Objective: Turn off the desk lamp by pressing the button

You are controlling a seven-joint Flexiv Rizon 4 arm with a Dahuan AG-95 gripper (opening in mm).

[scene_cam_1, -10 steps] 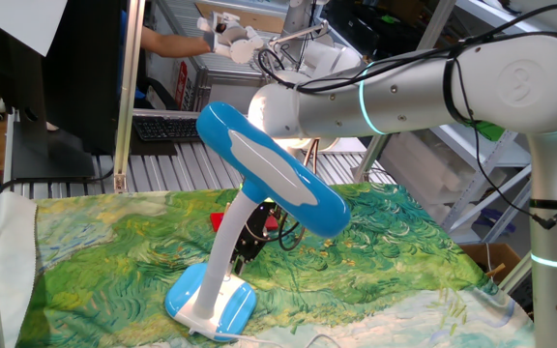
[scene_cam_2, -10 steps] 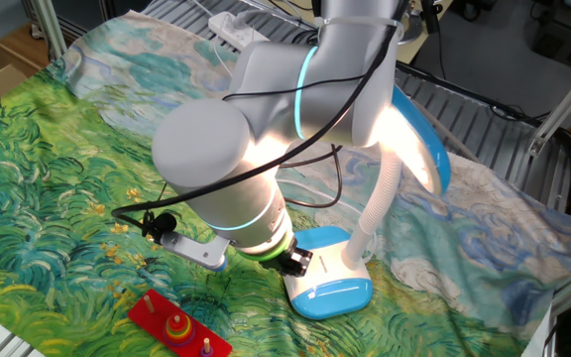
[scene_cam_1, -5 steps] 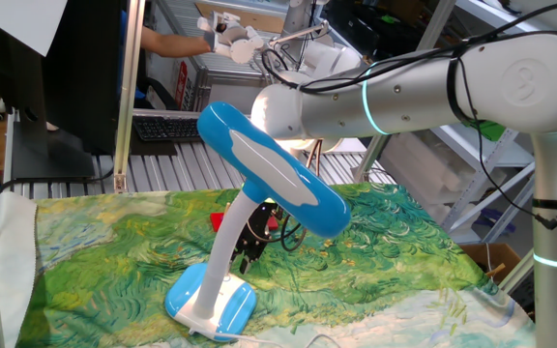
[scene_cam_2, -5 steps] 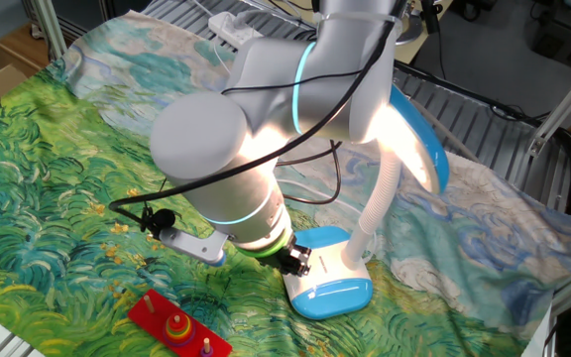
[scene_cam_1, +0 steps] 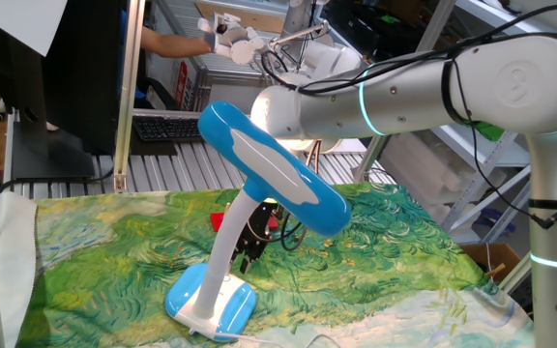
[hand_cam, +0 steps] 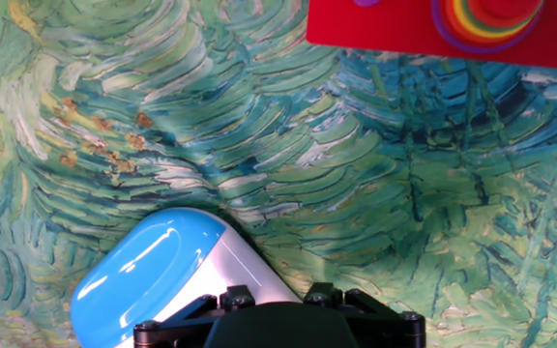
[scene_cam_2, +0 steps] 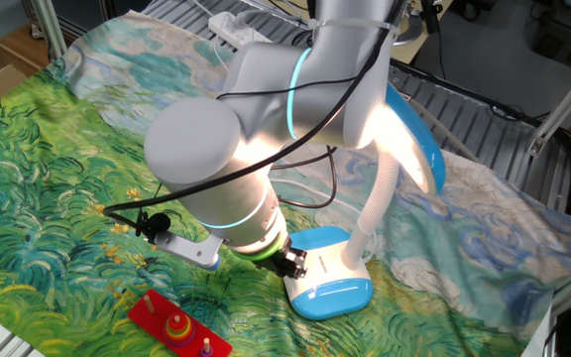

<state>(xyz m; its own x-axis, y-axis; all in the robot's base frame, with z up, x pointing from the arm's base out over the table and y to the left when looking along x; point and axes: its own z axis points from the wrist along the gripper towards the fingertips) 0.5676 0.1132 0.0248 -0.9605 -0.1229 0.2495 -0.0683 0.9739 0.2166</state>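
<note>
The desk lamp [scene_cam_1: 259, 193] stands upright, its oval blue-and-white base [scene_cam_2: 327, 283] flat on the painted cloth and directly under the gripper [scene_cam_2: 290, 263], at the white end. A curved white neck [scene_cam_2: 377, 208] rises beside the gripper to a long sky-blue, white-striped head [scene_cam_1: 271, 166], tilted above it and glowing underneath.

One fixed view looks low across the table from the desk lamp [scene_cam_1: 259, 198] side, the other looks steeply down from the opposite side, sharing its base, while the hand view faces close down onto the cloth [hand_cam: 259, 135].
</note>
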